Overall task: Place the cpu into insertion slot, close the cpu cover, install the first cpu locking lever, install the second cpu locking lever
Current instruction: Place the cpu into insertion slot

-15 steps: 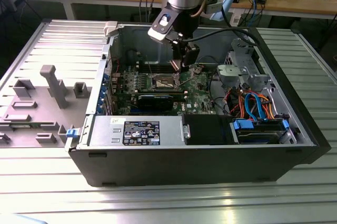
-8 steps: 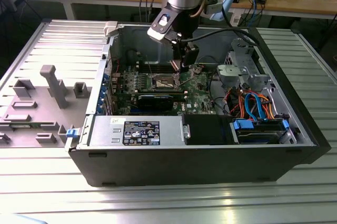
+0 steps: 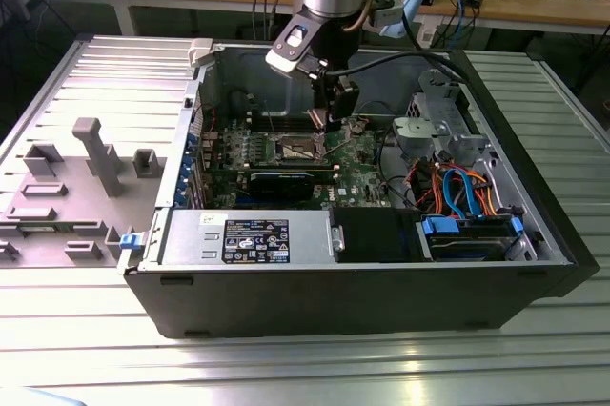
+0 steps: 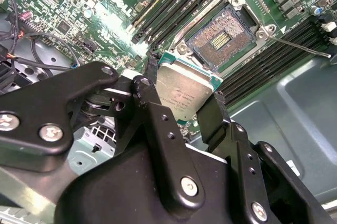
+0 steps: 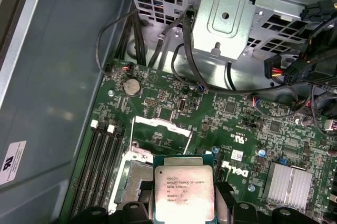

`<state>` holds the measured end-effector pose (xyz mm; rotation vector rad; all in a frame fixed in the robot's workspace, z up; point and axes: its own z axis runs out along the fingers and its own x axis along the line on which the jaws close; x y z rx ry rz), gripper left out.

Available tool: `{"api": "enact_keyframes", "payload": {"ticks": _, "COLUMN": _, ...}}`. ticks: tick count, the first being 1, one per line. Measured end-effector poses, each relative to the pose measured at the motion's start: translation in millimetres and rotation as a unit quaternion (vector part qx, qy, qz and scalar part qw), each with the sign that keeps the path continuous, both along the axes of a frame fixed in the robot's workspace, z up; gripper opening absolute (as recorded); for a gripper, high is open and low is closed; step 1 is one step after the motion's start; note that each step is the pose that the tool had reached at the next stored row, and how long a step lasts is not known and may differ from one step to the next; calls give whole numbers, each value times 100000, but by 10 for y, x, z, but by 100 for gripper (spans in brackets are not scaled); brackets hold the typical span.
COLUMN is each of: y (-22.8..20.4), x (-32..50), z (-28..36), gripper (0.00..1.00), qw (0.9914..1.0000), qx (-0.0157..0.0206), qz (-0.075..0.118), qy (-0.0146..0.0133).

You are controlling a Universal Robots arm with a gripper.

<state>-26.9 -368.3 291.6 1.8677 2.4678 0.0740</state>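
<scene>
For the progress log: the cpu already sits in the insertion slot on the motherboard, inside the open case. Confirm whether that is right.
Not right. The cpu is not in the insertion slot: the gripper holds it between its fingers, and the slot lies empty, as the second wrist view shows. The slot is on the motherboard inside the open case.

One cpu (image 5: 183, 187), one insertion slot (image 4: 218, 37), one drive cage (image 5: 226, 8), one hand (image 4: 184, 84).

Slot (image 3: 297, 147) lies uncovered at the exterior view's centre; drive cage (image 3: 437, 112) crowds the exterior view's right, graphics card (image 3: 286, 180) just below.
</scene>
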Motion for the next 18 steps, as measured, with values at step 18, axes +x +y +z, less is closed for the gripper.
{"api": "enact_keyframes", "payload": {"ticks": 18, "y": 0, "x": 0, "z": -8, "gripper": 55, "qw": 99980, "qx": -2, "qz": -2022, "qy": 0}}
